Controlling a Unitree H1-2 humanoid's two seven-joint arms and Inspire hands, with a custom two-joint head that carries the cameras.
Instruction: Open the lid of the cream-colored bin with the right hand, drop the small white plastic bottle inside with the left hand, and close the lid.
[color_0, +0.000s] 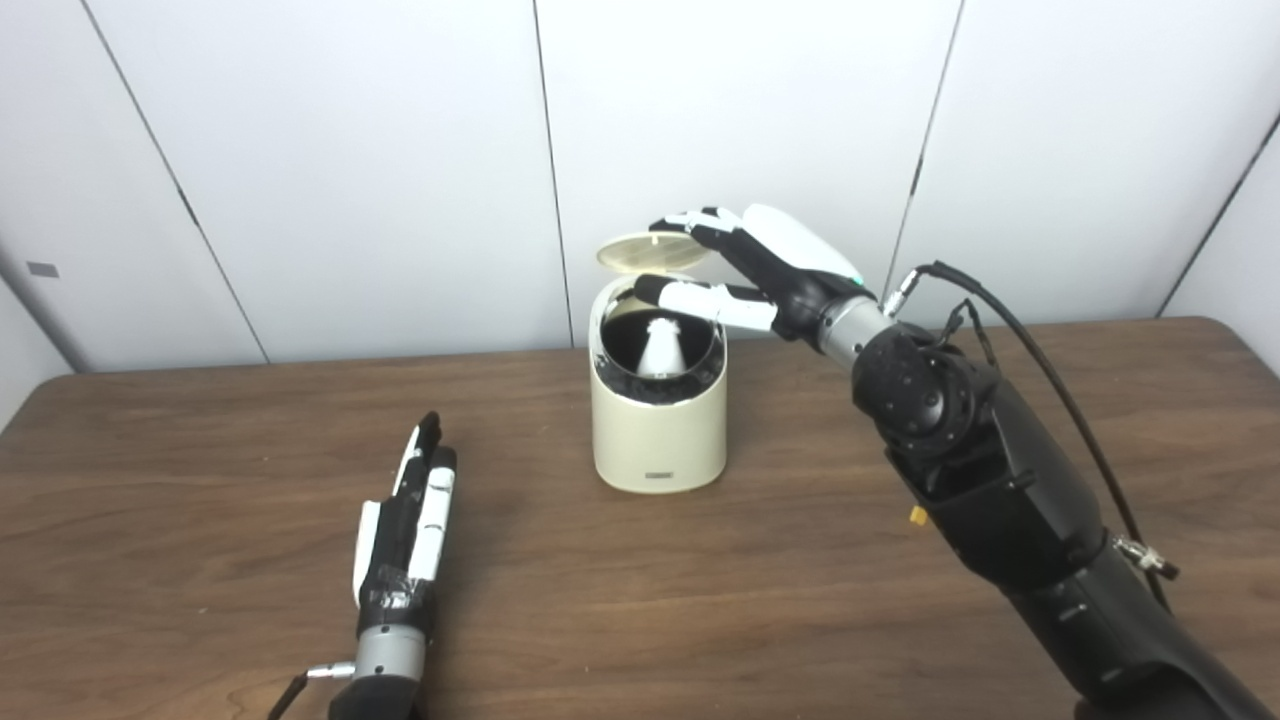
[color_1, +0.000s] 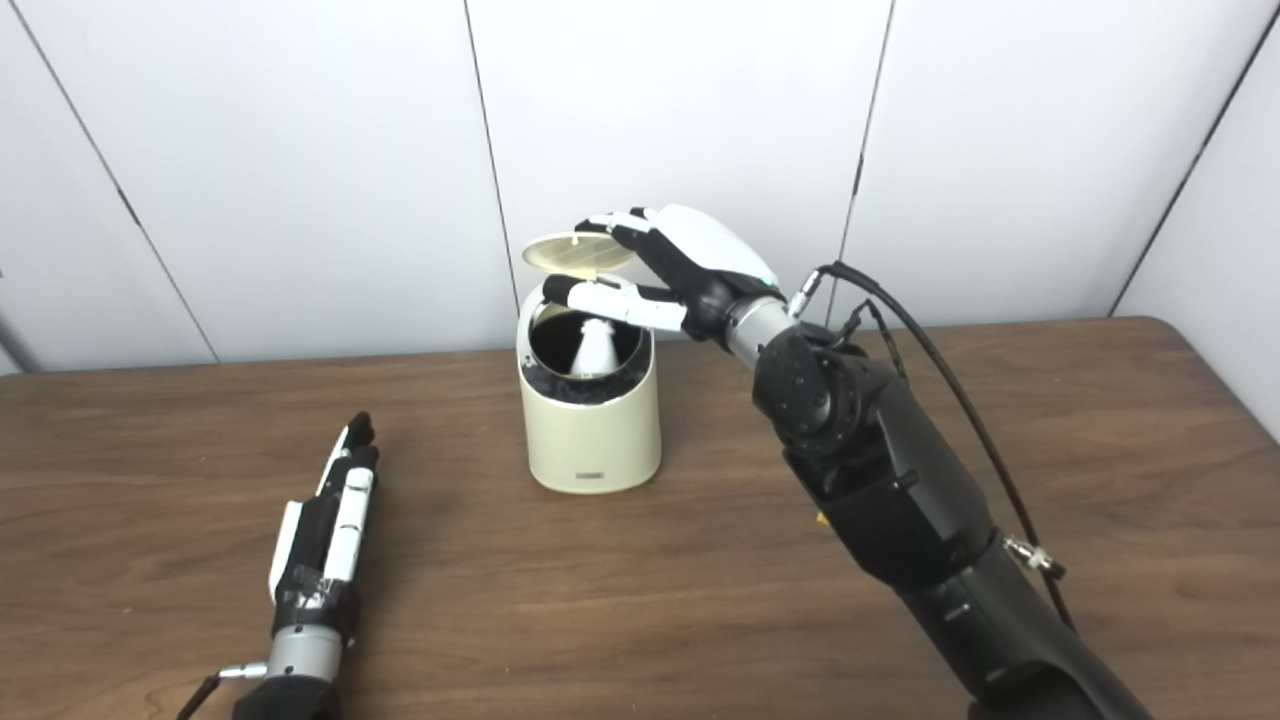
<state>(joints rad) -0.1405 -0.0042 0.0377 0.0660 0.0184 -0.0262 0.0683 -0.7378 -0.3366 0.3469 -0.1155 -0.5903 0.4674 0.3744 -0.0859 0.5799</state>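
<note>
Bin (color_0: 658, 440) lid (color_0: 650, 251) raised, right robot hand (color_0: 762, 265) fingertips on it

Tabletop (color_0: 760, 600): dark wood-grain, matt, smooth. Cream-colored bin (color_0: 658, 430): smooth plastic, slight sheen. Small white plastic bottle (color_0: 660, 348): smooth. Right hand (color_0: 760, 268): glossy white and matt black plastic shells; wrist brushed metal.
</note>
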